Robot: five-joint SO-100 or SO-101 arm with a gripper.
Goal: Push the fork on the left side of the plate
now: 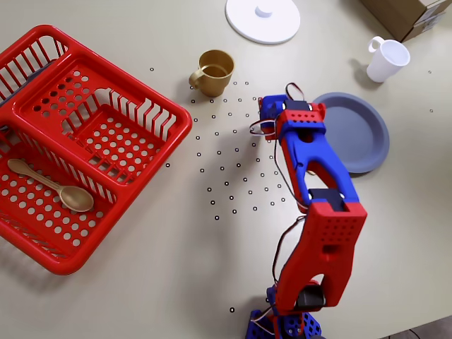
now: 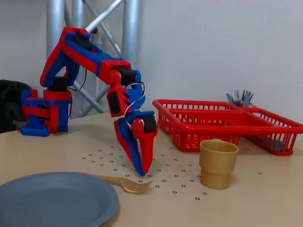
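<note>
The gold-tan fork (image 2: 125, 183) lies flat on the table, its handle against the rim of the slate-blue plate (image 2: 49, 202) and its tines pointing toward the gold cup. My gripper (image 2: 143, 172) points down at a slant with its red and blue fingers together and nothing between them. Its tip hovers just above and slightly behind the tines. In the overhead view the gripper (image 1: 271, 117) stands just left of the plate (image 1: 357, 134), and the fork is hidden under it.
A gold cup (image 1: 214, 70) stands left of the gripper in the overhead view. A red basket (image 1: 113, 92) holding a gold spoon (image 1: 51, 186) fills the left side. A white lid (image 1: 263, 20), a white mug (image 1: 387, 61) and a cardboard box (image 1: 406, 14) line the far edge.
</note>
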